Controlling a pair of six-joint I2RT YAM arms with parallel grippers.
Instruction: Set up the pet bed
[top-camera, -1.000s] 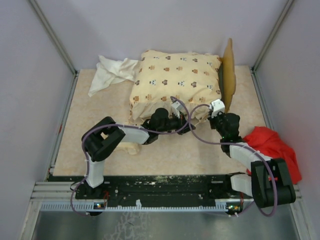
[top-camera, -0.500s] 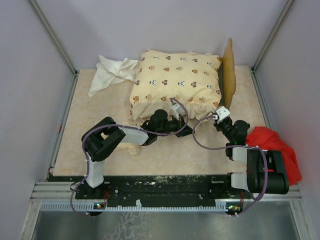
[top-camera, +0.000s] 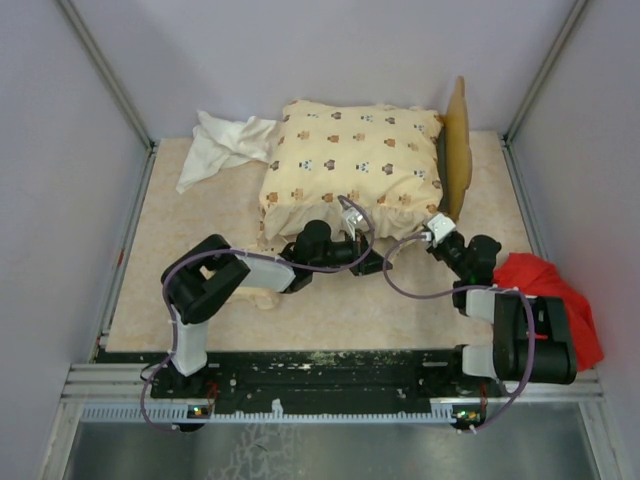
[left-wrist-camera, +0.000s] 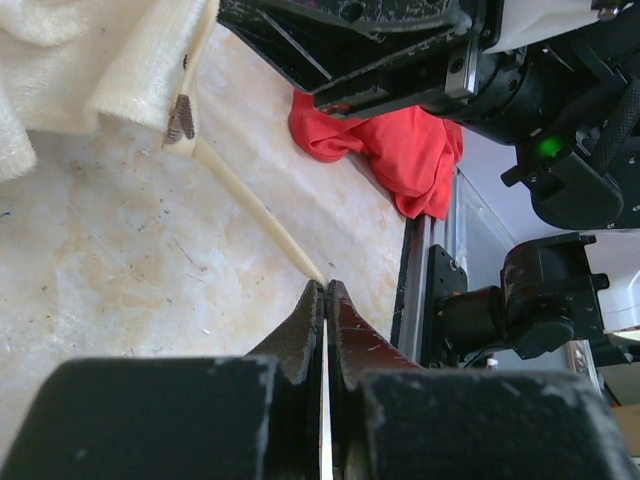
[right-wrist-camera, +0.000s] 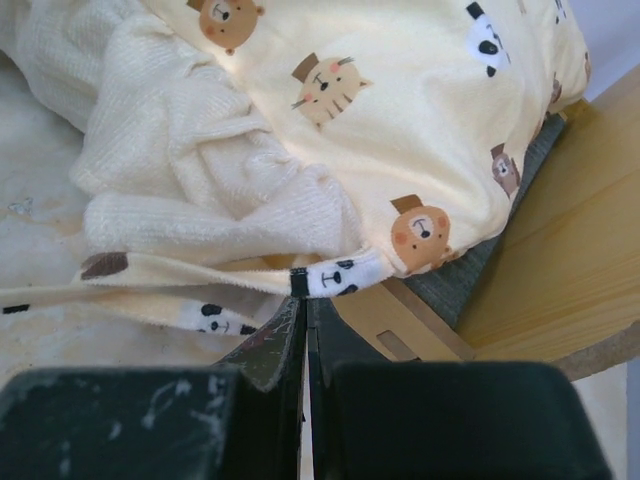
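Observation:
The cream animal-print cushion (top-camera: 350, 165) lies on the tipped wooden bed frame (top-camera: 457, 150). In the right wrist view the frame's wood (right-wrist-camera: 560, 270) and grey base (right-wrist-camera: 480, 275) show beside the cushion. A thin cream edge strip (right-wrist-camera: 190, 275) runs off the cushion's near corner. My right gripper (top-camera: 428, 232) is shut with its tips (right-wrist-camera: 303, 300) on that strip. My left gripper (top-camera: 377, 263) is shut on the strip's far end (left-wrist-camera: 326, 290), and the strip (left-wrist-camera: 250, 215) is stretched taut over the table. The small pillow (top-camera: 260, 296) lies under my left arm.
A plain white cloth (top-camera: 222, 145) lies at the back left. A red cloth (top-camera: 545, 290) lies at the right beside my right arm, and it also shows in the left wrist view (left-wrist-camera: 400, 145). Walls close in the table on the left, back and right.
My right arm has turned its gripper, which is still at the cushion's near right corner. My left arm and the cushion have hardly moved.

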